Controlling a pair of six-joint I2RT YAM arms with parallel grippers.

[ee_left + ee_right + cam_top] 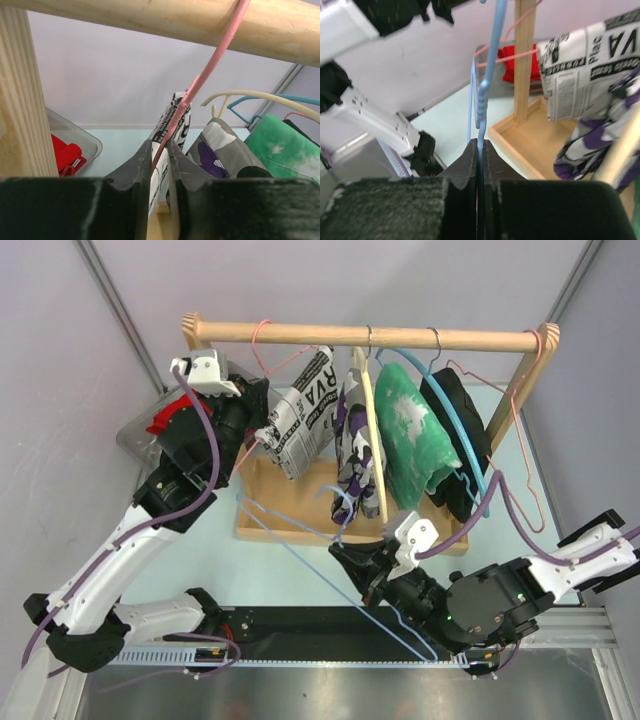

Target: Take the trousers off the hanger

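While the left pincer (160, 146) is slightly open around one pink hanger (200, 82), the newsprint trousers (300, 415) hang from that hanger just beyond its fingertips. Four garments in all hang on the rail (450, 338). The right pincer (480, 146) grasps one light-blue hanger (487, 75). Left of the left pincer, one clear bin (87, 140) holds one red item (62, 152).

Large "RVA" lettering among newsprint on the newsprint-patterned trousers (300, 425)
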